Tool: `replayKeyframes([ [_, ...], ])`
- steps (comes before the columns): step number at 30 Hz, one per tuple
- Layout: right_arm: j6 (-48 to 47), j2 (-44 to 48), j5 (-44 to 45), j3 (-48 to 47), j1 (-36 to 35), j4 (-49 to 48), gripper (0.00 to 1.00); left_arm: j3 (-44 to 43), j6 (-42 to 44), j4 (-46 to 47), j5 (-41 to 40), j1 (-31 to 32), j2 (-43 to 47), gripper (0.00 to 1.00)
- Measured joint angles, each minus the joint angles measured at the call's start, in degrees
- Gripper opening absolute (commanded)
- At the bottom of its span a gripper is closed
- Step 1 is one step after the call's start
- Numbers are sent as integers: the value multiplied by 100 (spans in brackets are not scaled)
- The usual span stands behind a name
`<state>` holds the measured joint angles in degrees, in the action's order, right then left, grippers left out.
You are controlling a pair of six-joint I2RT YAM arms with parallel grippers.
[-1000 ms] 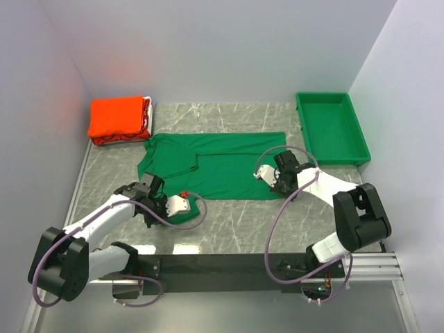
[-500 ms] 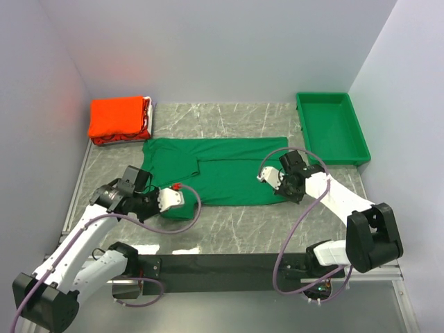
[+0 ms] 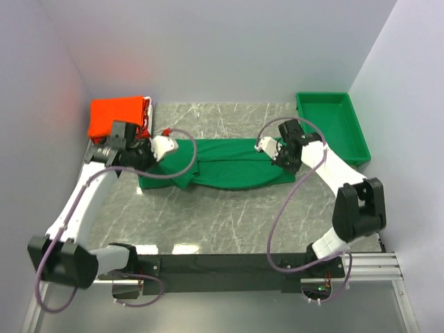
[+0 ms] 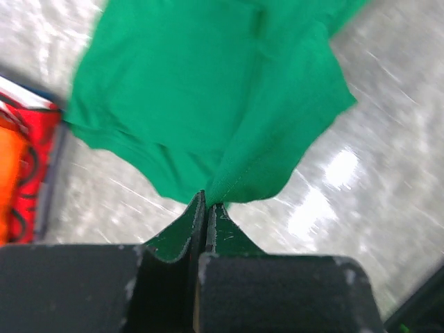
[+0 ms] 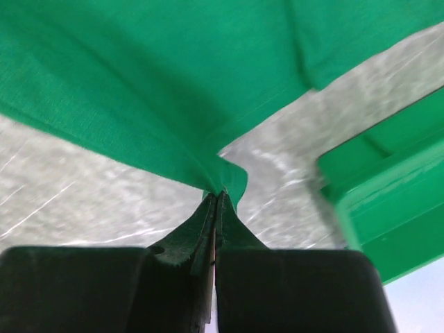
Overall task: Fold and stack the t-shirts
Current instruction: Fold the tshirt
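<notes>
The dark green t-shirt (image 3: 229, 166) hangs in a wide band across the middle of the table, lifted at both ends. My left gripper (image 3: 168, 147) is shut on its left edge; in the left wrist view the cloth (image 4: 208, 97) runs straight into the closed jaws of that gripper (image 4: 206, 201). My right gripper (image 3: 267, 147) is shut on the right edge, and the right wrist view shows the cloth (image 5: 139, 83) pinched in its closed jaws (image 5: 220, 194). Folded orange-red t-shirts (image 3: 118, 119) lie stacked at the back left.
A rigid green plastic tray (image 3: 331, 128) stands at the back right, close to my right arm; its corner shows in the right wrist view (image 5: 388, 201). Walls close in the table on the left, back and right.
Both grippers have lifted and carried the near edge of the green shirt toward the back of the table, folding it over into a narrower band.
</notes>
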<state>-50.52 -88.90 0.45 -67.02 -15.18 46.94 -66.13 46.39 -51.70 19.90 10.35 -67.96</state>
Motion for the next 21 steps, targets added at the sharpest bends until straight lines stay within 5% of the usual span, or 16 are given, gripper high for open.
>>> replayKeyframes([
  [21, -297, -3327, 262, -3377, 286, 363, 0, -2400, -221, 1078, 13, -595, -3654, 1],
])
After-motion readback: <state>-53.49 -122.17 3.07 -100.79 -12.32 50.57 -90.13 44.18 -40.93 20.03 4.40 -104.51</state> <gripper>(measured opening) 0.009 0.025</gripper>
